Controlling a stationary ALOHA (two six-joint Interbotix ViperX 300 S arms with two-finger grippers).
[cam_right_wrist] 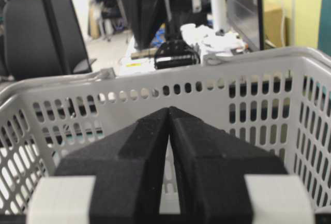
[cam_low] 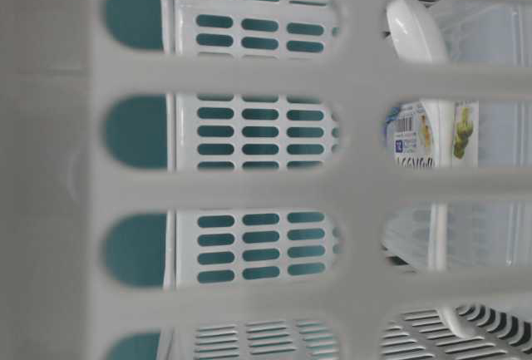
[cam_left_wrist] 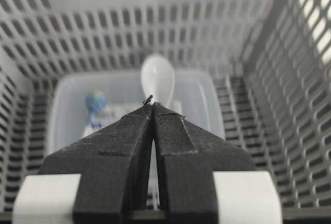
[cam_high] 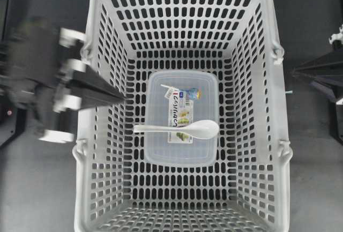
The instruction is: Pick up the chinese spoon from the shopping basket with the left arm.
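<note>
Chinese spoon lies atop lidded container in shopping basket; left gripper closed, empty.

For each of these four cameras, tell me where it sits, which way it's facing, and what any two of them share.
Overhead exterior: above, looking straight down into the shopping basket; left pincer over its left wall, right arm at the right edge.
Table-level exterior: pressed against the basket wall, looking through slots; no robot parts.
Left wrist: on the left arm, looking along the shut left pincer down at the chinese spoon on the clear container.
Right wrist: behind the shut right pincer, outside the basket.
Shared: overhead and left wrist both show the spoon on the container.
</note>
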